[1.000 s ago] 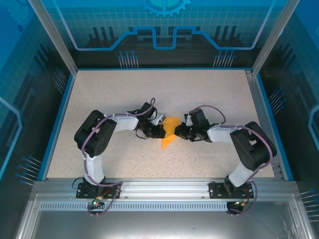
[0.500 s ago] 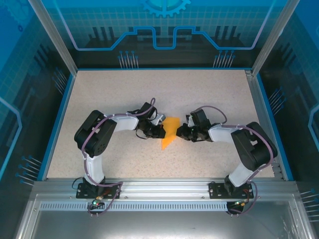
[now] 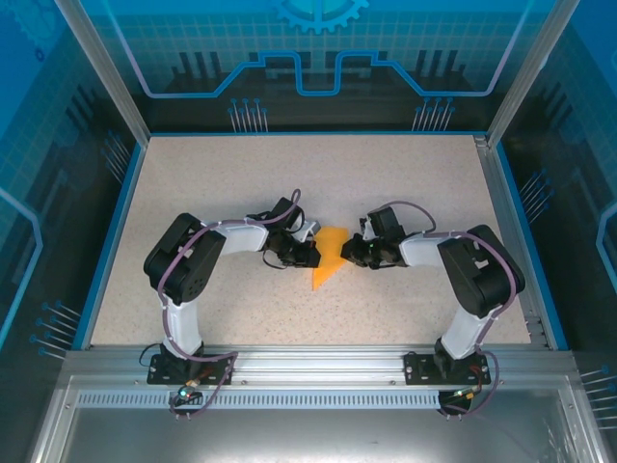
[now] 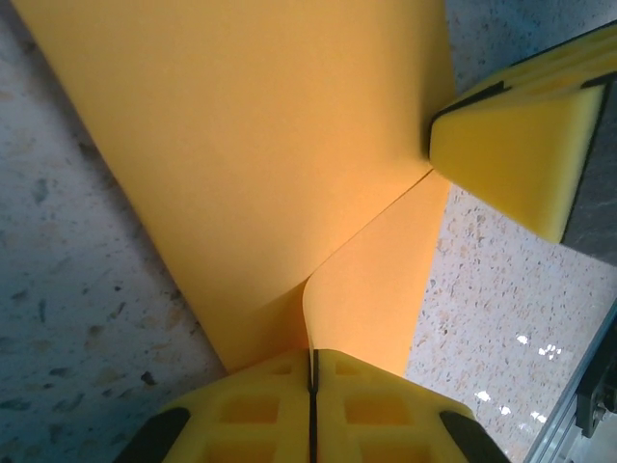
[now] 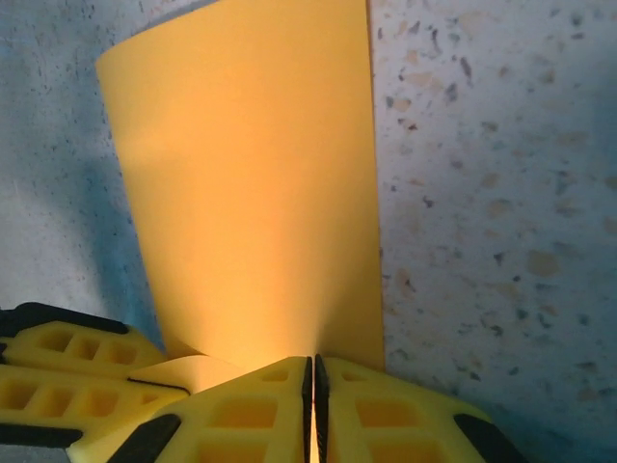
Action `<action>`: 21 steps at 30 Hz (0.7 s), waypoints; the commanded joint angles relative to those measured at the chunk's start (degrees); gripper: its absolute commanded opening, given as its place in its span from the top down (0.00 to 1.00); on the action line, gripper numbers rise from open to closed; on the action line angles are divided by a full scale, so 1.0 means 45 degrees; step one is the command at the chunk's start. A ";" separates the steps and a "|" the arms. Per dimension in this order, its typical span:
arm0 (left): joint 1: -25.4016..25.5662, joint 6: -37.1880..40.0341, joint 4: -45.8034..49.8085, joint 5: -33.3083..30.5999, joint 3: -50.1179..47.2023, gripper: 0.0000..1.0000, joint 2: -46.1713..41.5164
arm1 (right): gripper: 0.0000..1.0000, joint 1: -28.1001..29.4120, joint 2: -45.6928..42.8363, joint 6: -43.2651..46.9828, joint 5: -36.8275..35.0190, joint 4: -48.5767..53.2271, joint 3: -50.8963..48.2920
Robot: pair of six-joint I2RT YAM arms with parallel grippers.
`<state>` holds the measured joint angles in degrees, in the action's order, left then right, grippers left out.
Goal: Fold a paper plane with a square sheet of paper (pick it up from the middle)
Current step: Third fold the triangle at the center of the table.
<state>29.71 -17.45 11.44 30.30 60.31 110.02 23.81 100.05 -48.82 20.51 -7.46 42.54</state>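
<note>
The orange sheet of paper (image 3: pixel 329 255) lies at mid-table, folded into a narrow shape with its point toward the near edge. My left gripper (image 3: pixel 310 252) is at its left side and my right gripper (image 3: pixel 353 253) at its right side. In the left wrist view the paper (image 4: pixel 260 145) rises in a curled flap, and my left gripper (image 4: pixel 311 355) is shut on that flap's edge. The right gripper's fingers (image 4: pixel 521 154) press the paper from the right side. In the right wrist view my right gripper (image 5: pixel 310 362) is shut on the paper (image 5: pixel 251 193), with the left fingers (image 5: pixel 67 376) beside it.
The speckled table (image 3: pixel 241 174) is bordered by a blue rim (image 3: pixel 106 231) and metal posts. Both arm bases stand on the rail at the near edge (image 3: pixel 308 365).
The right arm's elbow has swung up and inward, and its gripper has shifted slightly toward the far side. The left arm and the paper have hardly moved.
</note>
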 commanded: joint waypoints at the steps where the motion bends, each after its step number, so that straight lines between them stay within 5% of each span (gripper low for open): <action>1: -0.0040 0.0304 0.0388 0.0244 0.0346 0.92 0.0088 | 0.87 -0.0110 0.0301 0.0023 -0.0764 0.0137 -0.0449; 12: -0.0039 0.0324 0.0485 0.0258 0.0481 0.92 0.0006 | 0.84 -0.0046 -0.1405 0.0755 0.0484 0.0879 0.0462; 21: -0.0033 0.0226 0.0503 0.0224 0.0645 0.90 0.0010 | 0.85 0.0805 0.0003 0.0692 0.0975 0.0644 0.0970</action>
<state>29.74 -17.45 12.19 30.30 61.43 110.02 26.70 97.58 -46.22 24.10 -5.61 46.63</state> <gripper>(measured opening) 0.100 0.150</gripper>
